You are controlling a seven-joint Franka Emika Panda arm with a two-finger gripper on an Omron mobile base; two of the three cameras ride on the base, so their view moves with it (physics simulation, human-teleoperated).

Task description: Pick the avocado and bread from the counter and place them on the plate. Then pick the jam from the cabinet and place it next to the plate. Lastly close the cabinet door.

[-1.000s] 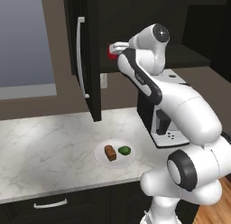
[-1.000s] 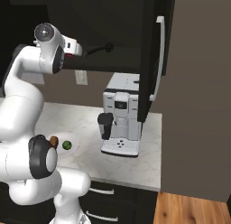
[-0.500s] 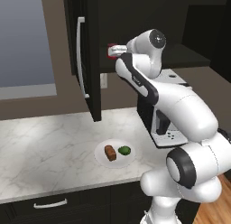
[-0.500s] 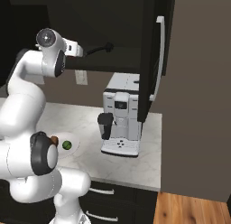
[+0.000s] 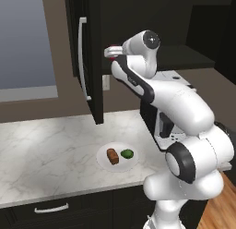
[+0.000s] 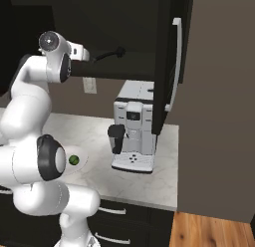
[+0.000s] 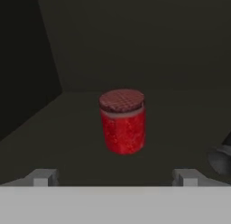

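The jam (image 7: 122, 121), a red jar with a red lid, stands upright on the dark shelf inside the cabinet (image 5: 138, 20). My gripper (image 7: 115, 178) is open and faces it from a short way off, with the jar centred ahead of the gap. In the left base view the hand (image 5: 112, 51) reaches past the open cabinet door (image 5: 92, 62). On the counter (image 5: 41, 145) the white plate (image 5: 102, 159) carries the bread (image 5: 112, 156) and the avocado (image 5: 126, 153). The avocado (image 6: 73, 160) also peeks out beside my arm.
A dark long-handled tool (image 6: 107, 55) lies on the shelf right of the jar, its end close to my right fingertip (image 7: 187, 177). A coffee machine (image 6: 132, 134) stands on the counter under the cabinet. Another dark door (image 6: 172, 66) with a silver handle hangs open at the right.
My hand has pushed further left into the cabinet toward the jam. Less of the red jar shows in the left base view. The jaws have stayed open.
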